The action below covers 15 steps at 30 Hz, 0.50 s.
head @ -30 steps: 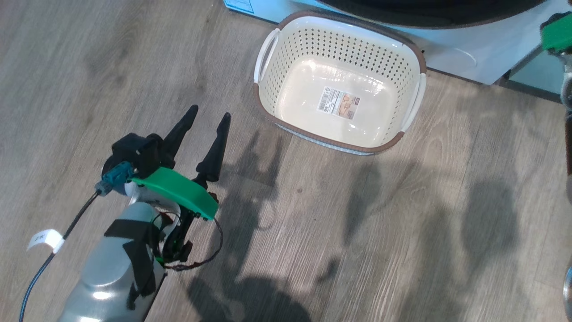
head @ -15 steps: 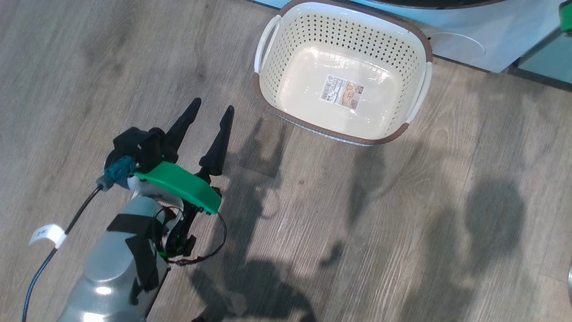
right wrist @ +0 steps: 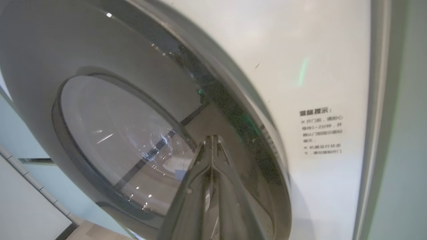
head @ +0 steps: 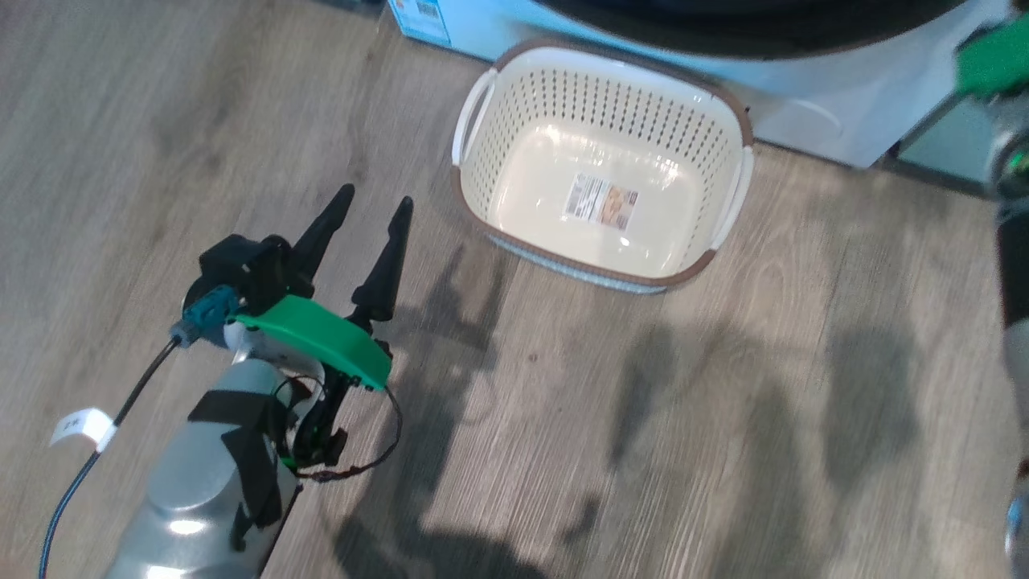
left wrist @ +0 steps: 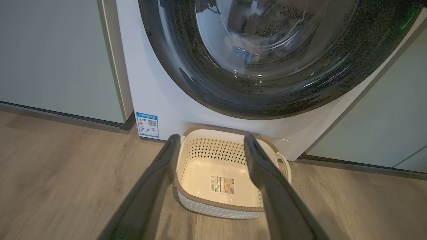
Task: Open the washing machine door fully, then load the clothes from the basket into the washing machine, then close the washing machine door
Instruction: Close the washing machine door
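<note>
1. Two long dark fingers of my left gripper [head: 375,207] stand spread apart with nothing between them. They hover over the grey-brown wood-plank floor [head: 643,418], on the near-left side of the small oval cream plastic basket with perforated sides and a brown rim [head: 611,96].
2. A green plastic cover [head: 317,338] sits on the wrist behind those fingers, further from the basket than the fingertips.
3. Through the left wrist camera I see the basket [left wrist: 217,151] framed between the spread fingers, apart from both. It stands upright on the floor, and the printed label [left wrist: 222,185] on its cream base is in plain sight.
4. Just behind the basket's far rim rises the big white front-loading washing machine [left wrist: 160,100]. A small blue sticker [left wrist: 147,124] sits on its lower front corner, left of the basket in that view.
5. Above the basket, the large round washing machine door with its wide glossy black rim and bulging clear glass [left wrist: 267,100] lies against the white front. Behind the glass I can see the perforated steel drum [left wrist: 273,30], but I cannot tell what lies in it.
6. My right gripper [right wrist: 212,138] has its fingers pressed together, with nothing pinched. It is well above the basket, with its tips at the door's dark rim, and I cannot tell whether they touch it. A white notice with dark print [right wrist: 321,133] is on the machine front beside them.
7. Flat pale teal cabinet fronts [left wrist: 56,56] stand further out, on either side of the machine behind the basket.
</note>
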{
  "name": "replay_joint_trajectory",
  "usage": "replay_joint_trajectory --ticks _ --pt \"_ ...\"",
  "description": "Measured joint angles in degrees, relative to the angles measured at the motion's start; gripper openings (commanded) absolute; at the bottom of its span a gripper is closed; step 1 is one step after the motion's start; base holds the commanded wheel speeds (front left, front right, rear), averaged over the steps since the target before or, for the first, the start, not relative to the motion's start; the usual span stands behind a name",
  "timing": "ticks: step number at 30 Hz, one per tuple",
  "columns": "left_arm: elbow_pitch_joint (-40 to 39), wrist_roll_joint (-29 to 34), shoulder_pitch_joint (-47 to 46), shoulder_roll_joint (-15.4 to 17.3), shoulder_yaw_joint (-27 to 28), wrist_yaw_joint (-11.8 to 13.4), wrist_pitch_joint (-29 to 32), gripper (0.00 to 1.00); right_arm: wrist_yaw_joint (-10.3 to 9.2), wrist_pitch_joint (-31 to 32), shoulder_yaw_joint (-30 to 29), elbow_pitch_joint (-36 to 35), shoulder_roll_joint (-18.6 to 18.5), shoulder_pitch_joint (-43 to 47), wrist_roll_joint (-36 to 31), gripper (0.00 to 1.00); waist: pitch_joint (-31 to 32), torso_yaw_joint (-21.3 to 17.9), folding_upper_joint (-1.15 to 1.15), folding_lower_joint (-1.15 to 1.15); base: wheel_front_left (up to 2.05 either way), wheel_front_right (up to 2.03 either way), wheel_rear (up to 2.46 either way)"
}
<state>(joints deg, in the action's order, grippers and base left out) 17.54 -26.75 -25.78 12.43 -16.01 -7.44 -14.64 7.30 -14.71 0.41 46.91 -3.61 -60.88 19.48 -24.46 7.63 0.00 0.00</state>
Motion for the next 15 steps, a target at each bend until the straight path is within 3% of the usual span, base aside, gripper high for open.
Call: replay_joint_trajectory --ticks 11,15 --pt "2.2 0.0 4.7 1.4 1.9 0.0 0.0 1.00 0.00 0.0 7.4 -7.4 0.1 15.3 4.3 0.00 9.1 -1.1 0.00 0.00 0.00 0.00 0.00" --pt "2.7 0.0 4.7 2.6 3.0 0.0 0.0 1.00 0.00 0.0 7.5 -10.4 0.1 20.8 4.2 0.60 12.3 -1.6 0.00 0.00 0.00 0.00 0.00"
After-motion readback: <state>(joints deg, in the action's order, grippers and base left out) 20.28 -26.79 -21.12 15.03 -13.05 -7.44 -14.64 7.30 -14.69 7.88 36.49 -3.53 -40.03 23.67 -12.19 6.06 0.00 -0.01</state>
